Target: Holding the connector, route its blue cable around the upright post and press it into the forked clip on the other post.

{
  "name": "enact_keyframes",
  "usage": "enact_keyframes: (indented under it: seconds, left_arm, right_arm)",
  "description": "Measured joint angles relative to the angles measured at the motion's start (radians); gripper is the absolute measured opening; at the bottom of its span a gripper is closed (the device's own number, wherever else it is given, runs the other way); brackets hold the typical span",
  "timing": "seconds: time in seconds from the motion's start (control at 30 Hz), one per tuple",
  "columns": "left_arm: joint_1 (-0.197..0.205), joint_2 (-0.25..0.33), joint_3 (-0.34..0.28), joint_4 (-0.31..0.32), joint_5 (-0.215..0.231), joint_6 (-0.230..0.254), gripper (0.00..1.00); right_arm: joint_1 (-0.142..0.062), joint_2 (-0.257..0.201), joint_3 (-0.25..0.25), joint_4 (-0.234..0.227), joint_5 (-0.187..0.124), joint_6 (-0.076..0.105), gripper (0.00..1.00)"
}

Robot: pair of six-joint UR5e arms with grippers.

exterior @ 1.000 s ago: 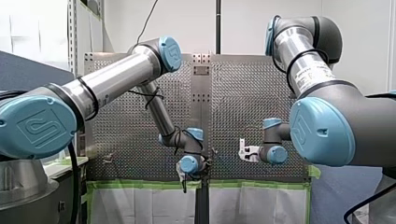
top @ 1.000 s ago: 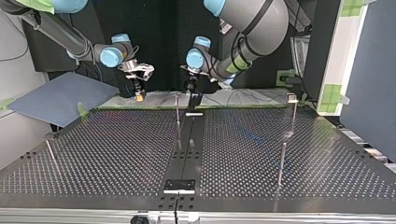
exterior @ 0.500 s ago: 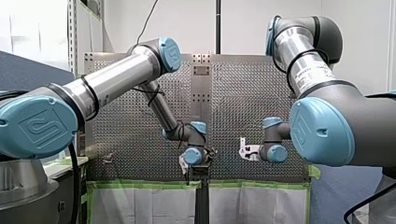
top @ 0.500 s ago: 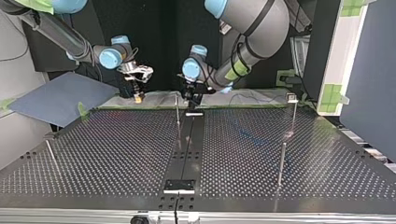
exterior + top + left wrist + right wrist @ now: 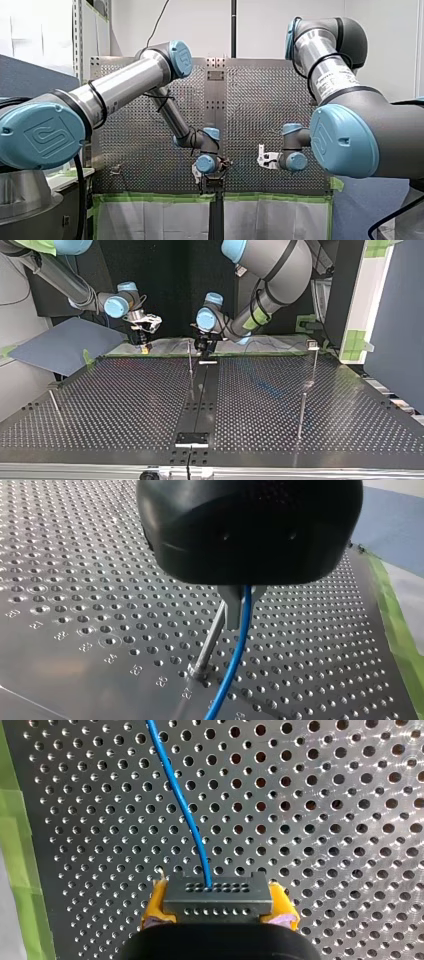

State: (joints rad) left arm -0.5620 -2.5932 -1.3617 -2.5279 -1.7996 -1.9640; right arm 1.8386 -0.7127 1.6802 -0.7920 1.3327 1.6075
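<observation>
At the far edge of the perforated metal table [image 5: 125, 405] in the top view, both grippers are hanging low over the surface, one to the left of the dark middle strip, the other over the strip's far end.

My right gripper [image 5: 218, 906], at that view's left, is clamping its yellow pads [image 5: 156, 900] on the two short ends of a grey rectangular connector [image 5: 218, 894] with rows of small holes in its face. A thin blue cable [image 5: 177, 800] is leaving one hole of the connector's upper row and curving away over the table ahead of the gripper. A strip of green tape [image 5: 15, 845] is lying along the table's edge beside it.

My left gripper [image 5: 239, 614], black-bodied, is holding its narrow metal fingers [image 5: 230, 611] drawn close together, with the blue cable running out from between them and down toward the table. A thin metal upright post [image 5: 209, 642] is standing just beside those fingers, and the cable is passing close by its base. I cannot tell whether cable and post are touching.

In the top view this upright post is standing between the two grippers, nearest my left one. Another thin post, carrying a small clip [image 5: 312, 344] on its top, is standing at that view's right, well apart from both grippers. Its fork is too small to make out.
</observation>
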Motion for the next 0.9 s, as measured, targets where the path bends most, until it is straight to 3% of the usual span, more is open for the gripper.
enact_keyframes:
  seconds: [0.03, 0.07, 0.1, 0.13, 0.17, 0.2, 0.23, 0.27, 0.3, 0.6, 0.9]
  left_arm:
    - [0.0, 0.0, 0.0, -0.002, 0.0, 0.001, 0.07]
    - [0.001, 0.0, 0.0, -0.005, 0.0, 0.002, 0.15]
    - [0.001, 0.0, 0.0, -0.009, -0.001, 0.002, 0.32]
    - [0.001, 0.0, 0.0, -0.013, -0.001, 0.003, 0.32]
    - [0.001, 0.0, 0.0, -0.017, -0.001, 0.005, 0.54]
    - [0.002, 0.0, 0.0, -0.022, -0.002, 0.008, 0.68]
    - [0.002, 0.0, 0.0, -0.028, -0.002, 0.01, 0.68]
    - [0.002, 0.0, 0.0, -0.034, -0.004, 0.013, 0.88]
    - [0.002, 0.0, 0.0, -0.043, -0.008, 0.017, 1.0]
    - [0.002, 0.002, -0.002, -0.108, -0.057, 0.085, 1.0]
    - [-0.002, 0.038, -0.054, -0.085, -0.036, 0.131, 1.0]
  right_arm:
    - [0.0, 0.0, 0.0, 0.001, 0.0, 0.0, 0.0]
    - [0.0, 0.0, 0.0, 0.001, 0.0, -0.001, 0.0]
    - [0.001, 0.0, 0.0, 0.001, 0.0, -0.001, 0.0]
    - [0.002, 0.0, -0.001, 0.001, 0.0, -0.002, 0.0]
    - [0.002, 0.0, -0.001, 0.002, -0.001, -0.002, 0.0]
    - [0.003, 0.0, -0.001, 0.002, -0.001, -0.002, 0.0]
    - [0.004, 0.0, -0.001, 0.002, -0.001, -0.002, 0.0]
    - [0.005, 0.0, -0.001, 0.002, -0.001, -0.002, 0.0]
    - [0.005, 0.0, -0.001, 0.002, -0.002, -0.002, 0.0]
    - [0.009, 0.0, 0.0, 0.003, -0.003, -0.003, 0.0]
    - [0.01, 0.0, 0.0, 0.005, -0.004, -0.003, 0.0]
